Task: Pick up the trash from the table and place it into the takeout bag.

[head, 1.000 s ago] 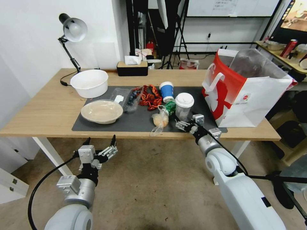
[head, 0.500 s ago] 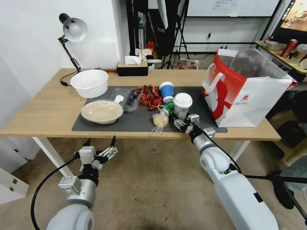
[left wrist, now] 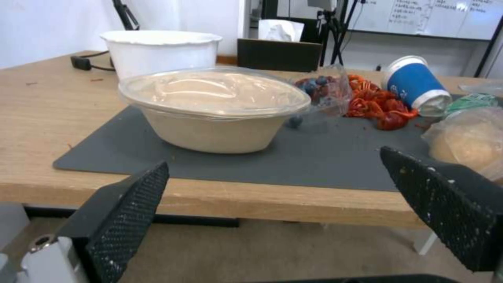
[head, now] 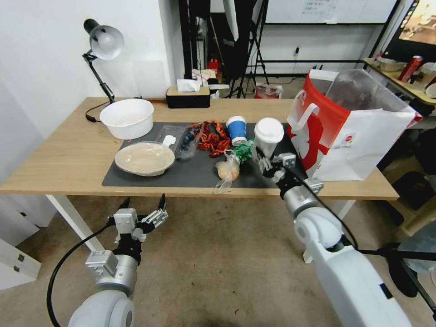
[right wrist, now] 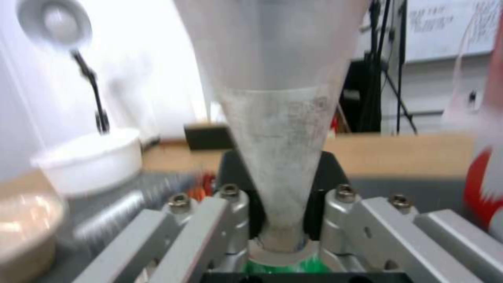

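My right gripper (head: 267, 160) is shut on the clear white-lidded cup (head: 268, 134), holding it just above the dark mat (head: 190, 175), close to the takeout bag (head: 345, 131). In the right wrist view the cup (right wrist: 283, 118) stands between the fingers (right wrist: 199, 232). Other trash lies on the mat: a blue paper cup (head: 236, 130), a green wrapper (head: 244, 150), a clear bag with an orange lump (head: 227, 171) and a lidded dish of beige food (head: 144, 158). Below the table's (head: 68, 154) front edge, my left gripper (head: 141, 206) is open, facing the dish (left wrist: 215, 110).
A white bowl (head: 127, 118), a clear box of blueberries (head: 184, 138) and red shells (head: 212, 136) sit near the mat's back. A tissue box (head: 187, 96) and a desk lamp (head: 103, 43) stand at the rear edge. Tripods and a side table stand behind.
My right gripper has closed on the white-lidded cup and carried it up and toward the takeout bag. The left arm has stayed put.
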Available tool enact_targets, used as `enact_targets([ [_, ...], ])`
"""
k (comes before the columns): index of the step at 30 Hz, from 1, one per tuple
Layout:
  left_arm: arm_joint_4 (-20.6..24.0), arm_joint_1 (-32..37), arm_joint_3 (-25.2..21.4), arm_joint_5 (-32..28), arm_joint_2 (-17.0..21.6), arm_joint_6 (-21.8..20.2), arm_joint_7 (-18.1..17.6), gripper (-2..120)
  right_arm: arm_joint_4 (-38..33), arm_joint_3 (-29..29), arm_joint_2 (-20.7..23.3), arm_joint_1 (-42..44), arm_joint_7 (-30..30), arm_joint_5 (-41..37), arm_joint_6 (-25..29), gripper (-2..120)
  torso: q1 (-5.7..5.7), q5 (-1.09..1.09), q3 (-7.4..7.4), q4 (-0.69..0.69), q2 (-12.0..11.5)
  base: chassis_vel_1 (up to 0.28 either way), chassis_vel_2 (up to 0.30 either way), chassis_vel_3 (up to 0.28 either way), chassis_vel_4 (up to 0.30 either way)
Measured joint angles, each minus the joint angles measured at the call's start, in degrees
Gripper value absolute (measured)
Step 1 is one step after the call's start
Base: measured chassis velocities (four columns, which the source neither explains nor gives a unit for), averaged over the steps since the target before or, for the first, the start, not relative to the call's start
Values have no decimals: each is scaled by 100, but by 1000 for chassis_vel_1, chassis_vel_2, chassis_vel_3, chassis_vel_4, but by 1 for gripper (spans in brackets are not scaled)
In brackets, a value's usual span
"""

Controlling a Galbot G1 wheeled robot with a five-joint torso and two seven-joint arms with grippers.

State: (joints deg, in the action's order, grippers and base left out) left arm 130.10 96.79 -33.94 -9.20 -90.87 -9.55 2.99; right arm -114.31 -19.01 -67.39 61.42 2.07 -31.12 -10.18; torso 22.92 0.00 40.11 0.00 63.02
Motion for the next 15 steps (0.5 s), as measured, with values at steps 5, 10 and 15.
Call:
enact_targets([
  [5,-2,24,18,41,-12,63,18,100,-645,-384,171,-174,437,-492,-362,3,0,0,0,0,0,0,0,0,0],
  [10,-3,48,44,76,-22,123,45,100,-929,-819,296,-462,915,-1054,-687,3,0,0,0,-1,0,0,0,0,0],
  [15,-2,85,92,136,-42,194,77,100,-921,-1399,419,-926,1552,-2051,-912,3,0,0,0,0,0,0,0,0,0],
])
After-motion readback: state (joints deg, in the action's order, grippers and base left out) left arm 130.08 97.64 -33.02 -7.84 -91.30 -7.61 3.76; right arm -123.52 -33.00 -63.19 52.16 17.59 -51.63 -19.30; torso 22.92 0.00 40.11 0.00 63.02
